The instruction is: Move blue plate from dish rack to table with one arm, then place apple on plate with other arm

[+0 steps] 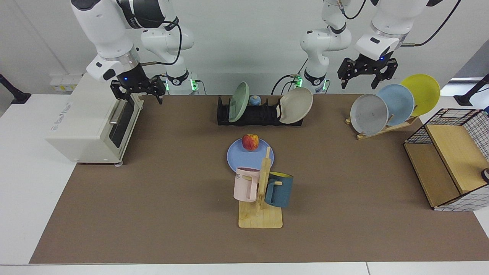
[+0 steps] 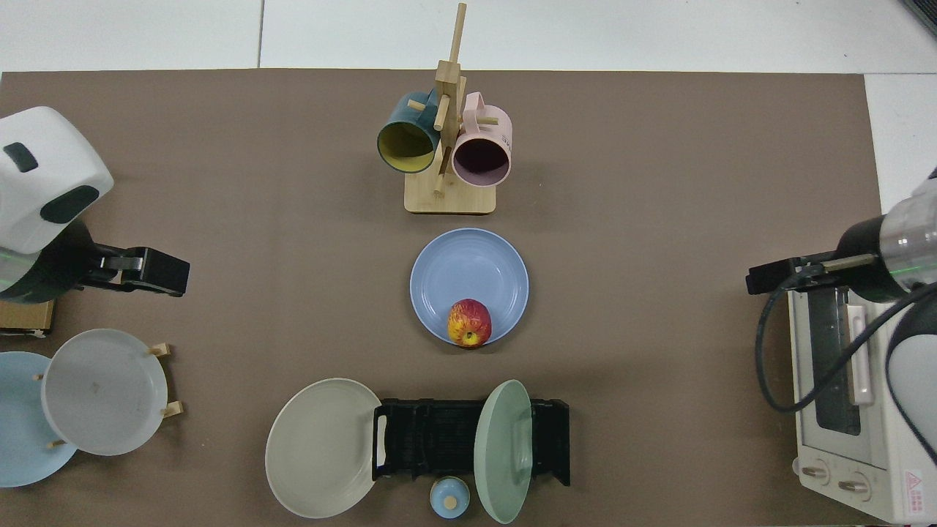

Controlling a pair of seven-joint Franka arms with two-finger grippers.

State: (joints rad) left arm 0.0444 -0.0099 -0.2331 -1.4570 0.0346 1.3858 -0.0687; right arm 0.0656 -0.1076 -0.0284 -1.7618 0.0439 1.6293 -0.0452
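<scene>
The blue plate lies flat on the brown mat of the table, just behind the mug tree. The red and yellow apple rests on the plate's rim side nearest the dish rack. My right gripper hangs open and holds nothing, high above the toaster oven's corner and far from the plate. Beside the wooden plate stand my left gripper is also open with nothing in it; that arm waits.
A toaster oven stands at the facing view's left. The black rack holds a green plate and a beige plate. The mug tree carries two mugs. A wooden stand with three plates and a wire-and-wood box are at that view's right.
</scene>
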